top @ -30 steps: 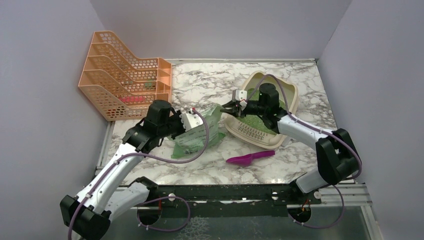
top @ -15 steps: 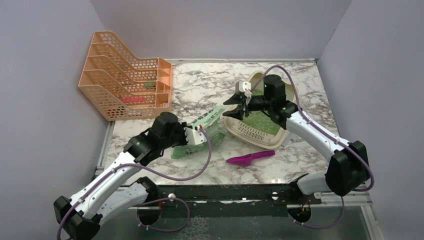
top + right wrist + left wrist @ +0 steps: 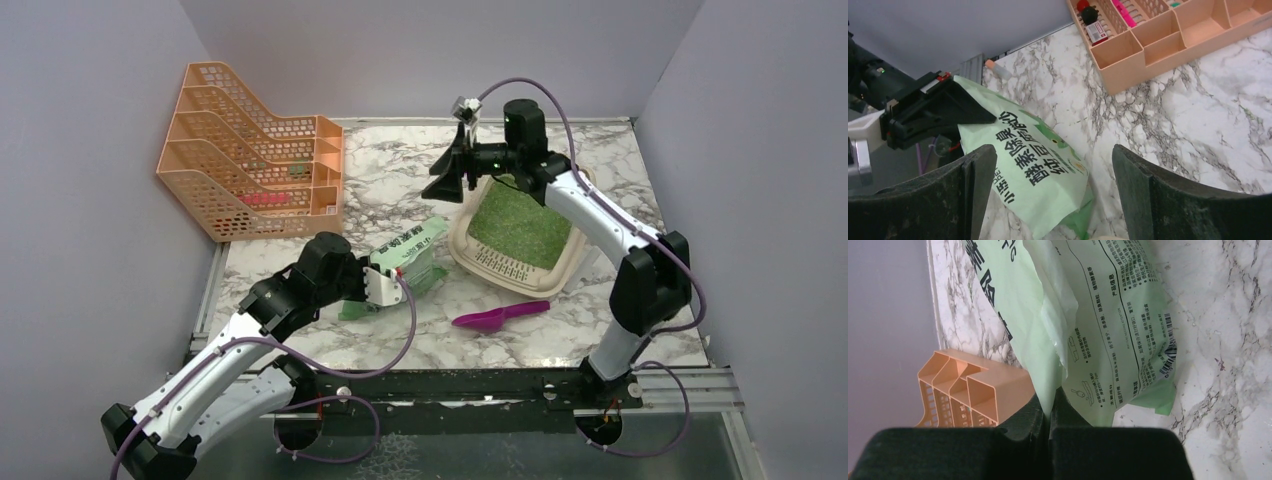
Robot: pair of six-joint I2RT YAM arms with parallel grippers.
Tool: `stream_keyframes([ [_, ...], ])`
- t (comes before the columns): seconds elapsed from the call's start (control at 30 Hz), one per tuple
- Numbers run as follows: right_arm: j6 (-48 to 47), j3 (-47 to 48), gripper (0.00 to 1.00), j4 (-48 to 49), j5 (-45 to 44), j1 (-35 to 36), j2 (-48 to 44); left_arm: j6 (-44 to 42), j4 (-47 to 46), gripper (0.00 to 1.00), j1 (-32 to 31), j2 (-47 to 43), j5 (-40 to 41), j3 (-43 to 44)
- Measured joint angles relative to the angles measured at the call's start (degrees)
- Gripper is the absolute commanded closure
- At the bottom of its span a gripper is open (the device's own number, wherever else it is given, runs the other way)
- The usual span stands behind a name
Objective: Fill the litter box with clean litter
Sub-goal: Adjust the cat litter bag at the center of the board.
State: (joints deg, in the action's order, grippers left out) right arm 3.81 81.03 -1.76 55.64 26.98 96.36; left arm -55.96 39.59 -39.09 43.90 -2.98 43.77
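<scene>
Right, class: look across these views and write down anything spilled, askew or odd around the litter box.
No spill shows: the green litter lies inside the litter box. The box sits skewed to the table edge, and the bag is held up beside it, pinched by the left gripper.

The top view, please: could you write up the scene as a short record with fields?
litter box: beige tray, green litter spread inside
bag: green, printed, left of the box
left gripper: shut on the bag
right gripper: open, empty, raised by the box's far left corner
scoop: magenta, lying in front of the box
file rack: orange, rear left
</scene>
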Motion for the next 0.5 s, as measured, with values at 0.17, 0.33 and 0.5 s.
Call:
stream_keyframes([
  [0.17, -1.4, 9.49, 0.05, -12.2, 2.29, 0.31, 7.56, -3.37, 0.46, 1.0, -0.04, -0.26, 0.61, -0.31],
  [0.33, -9.4, 14.05, 0.05, -25.75, 0.17, 3.5, 15.74, -5.9, 0.74, 1.0, -0.04, -0.28, 1.42, -0.94],
  [0.5, -17.05, 17.62, 0.11, -33.97, -1.2, 6.1, 21.44, -7.37, 0.9, 1.0, -0.04, -0.24, 2.01, -1.42],
])
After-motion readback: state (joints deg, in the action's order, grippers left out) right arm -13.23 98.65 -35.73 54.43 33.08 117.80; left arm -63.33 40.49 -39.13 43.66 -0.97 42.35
